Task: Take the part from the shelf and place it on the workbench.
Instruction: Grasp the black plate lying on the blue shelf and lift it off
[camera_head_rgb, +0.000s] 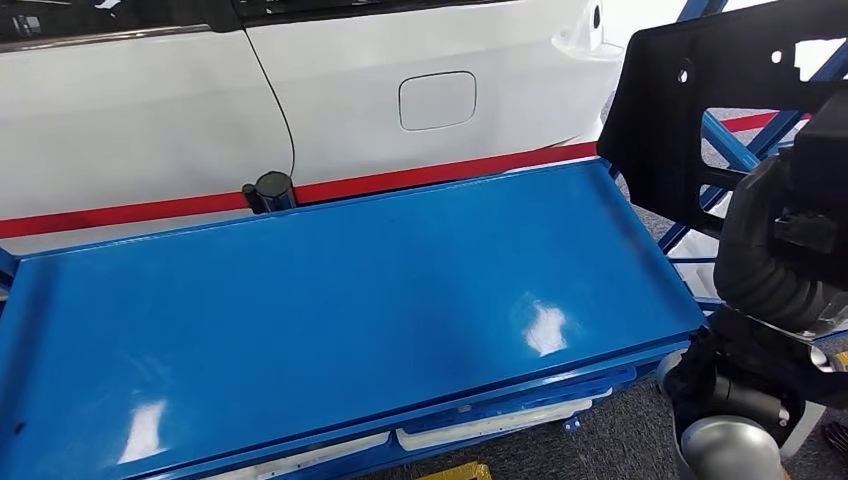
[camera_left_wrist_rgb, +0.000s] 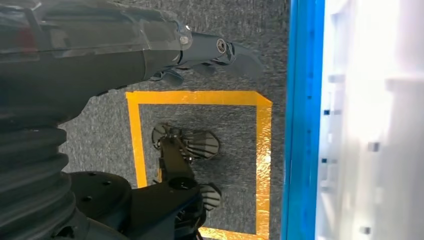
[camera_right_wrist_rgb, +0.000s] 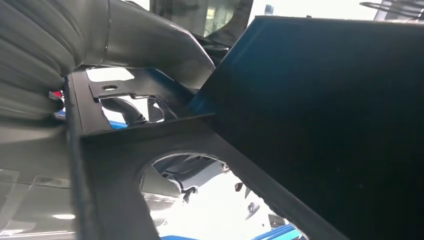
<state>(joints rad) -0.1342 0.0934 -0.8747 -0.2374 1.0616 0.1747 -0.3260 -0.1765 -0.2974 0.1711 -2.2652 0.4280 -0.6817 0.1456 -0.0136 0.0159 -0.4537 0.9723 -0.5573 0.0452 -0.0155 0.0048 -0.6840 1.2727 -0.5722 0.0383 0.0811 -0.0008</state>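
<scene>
The part (camera_head_rgb: 690, 90) is a bent black plastic panel with cut-outs, held up in the air past the right end of the blue workbench (camera_head_rgb: 350, 290). My right hand (camera_head_rgb: 785, 235) grips it from below and behind. In the right wrist view the part (camera_right_wrist_rgb: 325, 125) is very close, and the thick grey thumb (camera_right_wrist_rgb: 155, 45) lies across its frame. My left hand (camera_left_wrist_rgb: 210, 55) hangs beside the workbench's blue edge (camera_left_wrist_rgb: 302, 125), its fingers loosely extended and holding nothing.
A white car body (camera_head_rgb: 450, 90) stands just behind the bench, with a red stripe (camera_head_rgb: 150, 210) in front of it. A black cylinder (camera_head_rgb: 270, 190) sits at the bench's far edge. Blue frame bars (camera_head_rgb: 735, 150) rise at the right. Yellow tape (camera_left_wrist_rgb: 262, 150) marks the grey floor.
</scene>
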